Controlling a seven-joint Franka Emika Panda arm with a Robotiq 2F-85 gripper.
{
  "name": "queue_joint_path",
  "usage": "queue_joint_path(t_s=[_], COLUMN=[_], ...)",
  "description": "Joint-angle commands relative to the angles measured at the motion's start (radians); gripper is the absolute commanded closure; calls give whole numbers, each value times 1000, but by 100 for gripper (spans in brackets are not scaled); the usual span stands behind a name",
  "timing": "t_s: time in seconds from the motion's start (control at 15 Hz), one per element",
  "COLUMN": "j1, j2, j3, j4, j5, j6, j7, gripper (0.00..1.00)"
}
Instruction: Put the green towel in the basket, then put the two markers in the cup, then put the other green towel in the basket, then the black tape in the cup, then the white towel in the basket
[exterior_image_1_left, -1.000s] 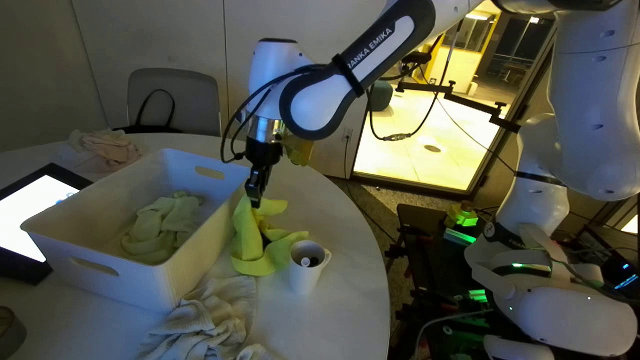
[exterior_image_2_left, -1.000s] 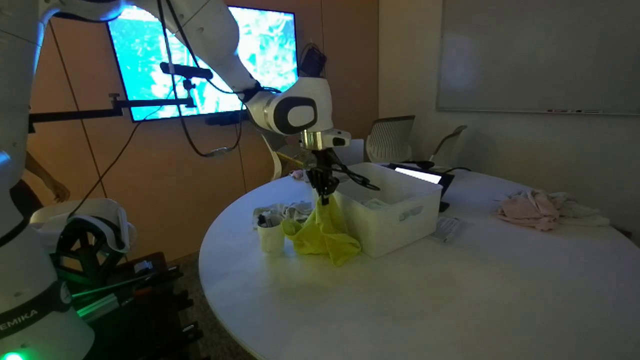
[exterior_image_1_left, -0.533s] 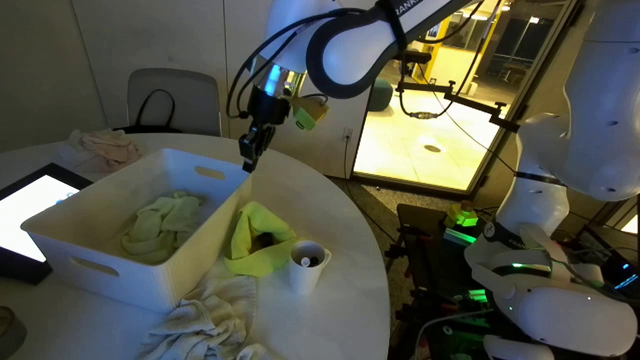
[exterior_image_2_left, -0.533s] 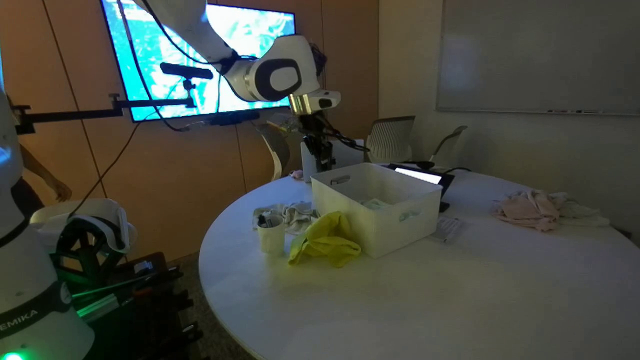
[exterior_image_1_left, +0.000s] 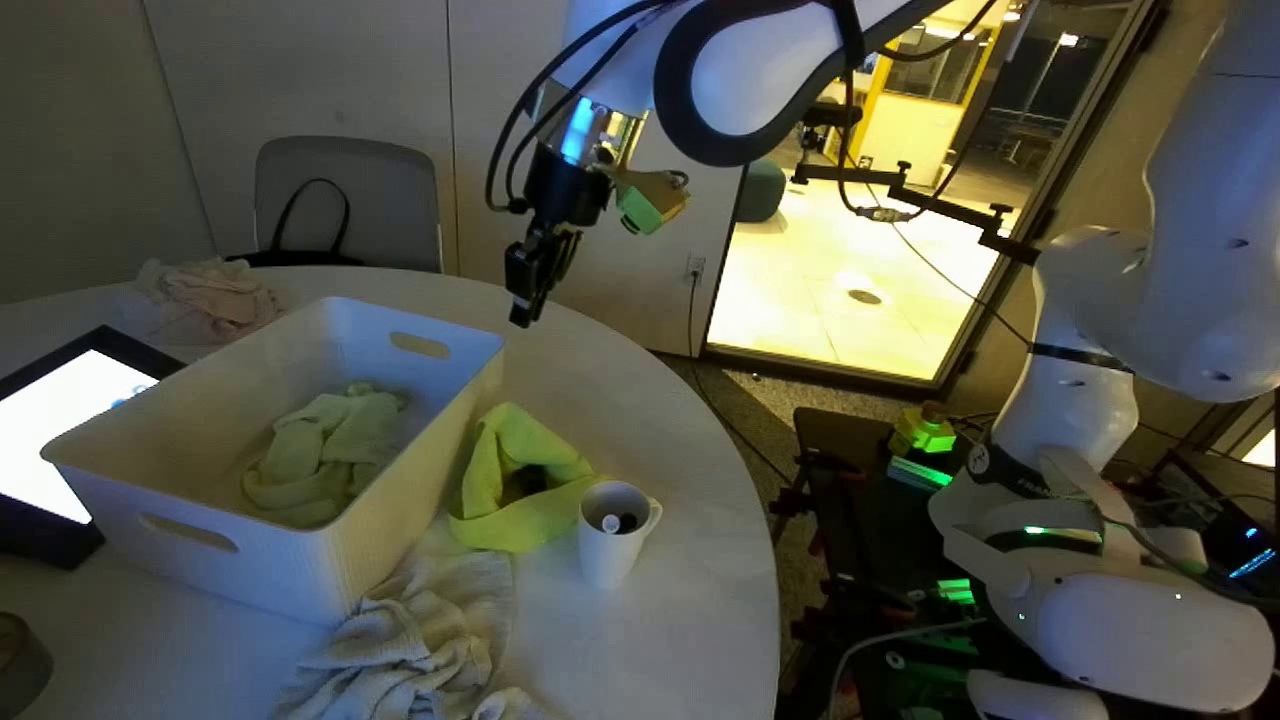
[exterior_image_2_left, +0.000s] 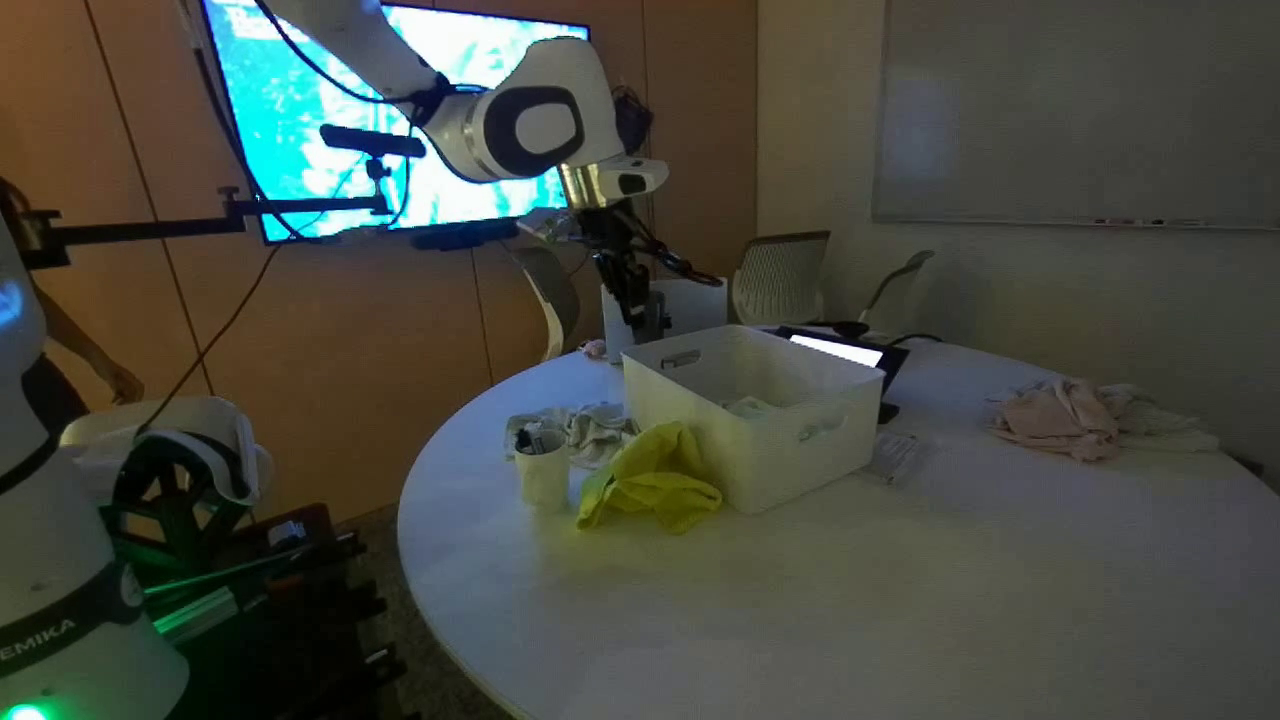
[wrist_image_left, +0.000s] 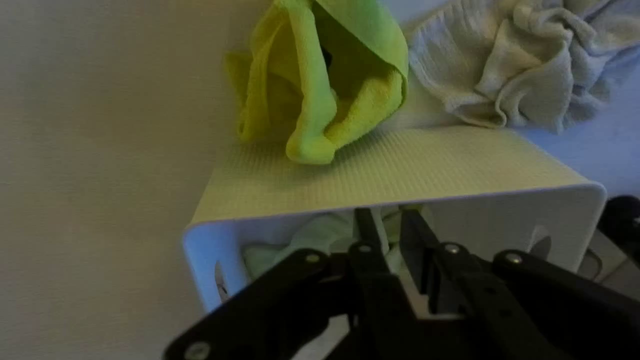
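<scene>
Two steps seem done; for the third, my parted pincer (wrist_image_left: 387, 220) should grasp the green towel (exterior_image_2_left: 655, 490) beside the basket (exterior_image_2_left: 795, 460).

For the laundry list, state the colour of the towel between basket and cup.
The towel is yellow-green, clearest in the wrist view.

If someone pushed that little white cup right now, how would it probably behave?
The cup could tip fairly easily, standing taller than wide. If it fell, its side handle might limit rolling. The markers inside could then slide out, the cup being open.
</scene>
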Motion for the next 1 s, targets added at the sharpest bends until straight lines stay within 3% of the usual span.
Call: queue_joint_path(t_s=[0.0,0.4,0.93], j1=[5,28,44], j2=[58,238,392], j3=[11,22,19], j4=[-4,65,217], j5=[-41,-18,10], j6=[-44,-132,-178], j7=[28,5,11], gripper=[47,2,0])
